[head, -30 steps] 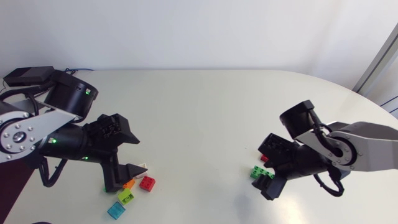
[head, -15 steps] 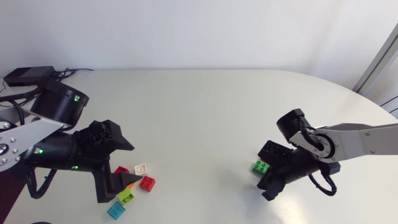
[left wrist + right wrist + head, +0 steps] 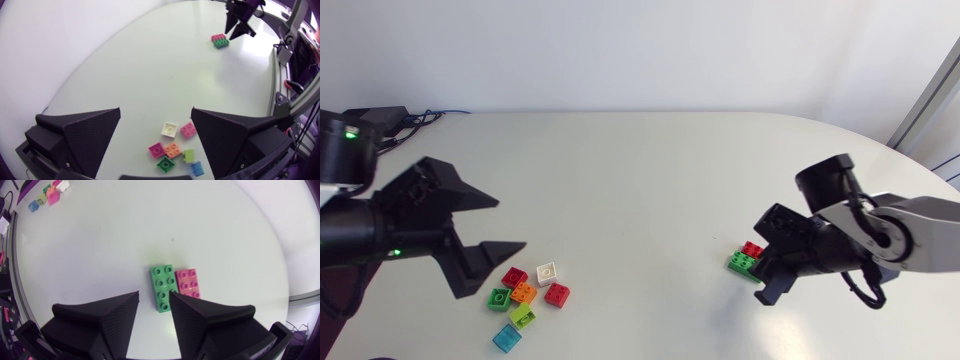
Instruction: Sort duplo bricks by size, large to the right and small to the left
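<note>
**Ana:** Pale table [image 3: 640, 180] from overhead first. Where do the bricks lie?

**Ben:** The small bricks [image 3: 524, 292] sit in a cluster at about seven o'clock on the table: two red, one white, one orange, one green, one lime and one light blue. The large green brick [image 3: 743, 264] and the large red brick [image 3: 752, 249] lie touching, long side to long side, at about four o'clock.

**Ana:** And the pincers?

**Ben:** The left pincer [image 3: 510, 224] hangs at the cluster's ten o'clock. Its fingers are spread wide and hold nothing. The right pincer [image 3: 762, 280] is just beside the large green brick, at its five o'clock. From up here I cannot judge its gap.

**Ana:** The left wrist view?

**Ben:** The left pincer [image 3: 156, 110] gapes, with bare table between its fingers. The small bricks [image 3: 172, 149] show low in the gap, nearer one finger and touching neither. Far ahead across the table, the large green brick [image 3: 221, 43] and the large red brick [image 3: 218, 37] lie under the right pincer [image 3: 235, 27].

**Ana:** The right wrist view?

**Ben:** The right pincer [image 3: 154, 295] is only narrowly parted and grips nothing. The large green brick [image 3: 162, 282] lies just ahead, its near end hidden behind one fingertip. I cannot tell whether they touch. The large red brick [image 3: 187, 282] lies against its right side. The small bricks [image 3: 50, 195] are well apart, across the table.
</note>
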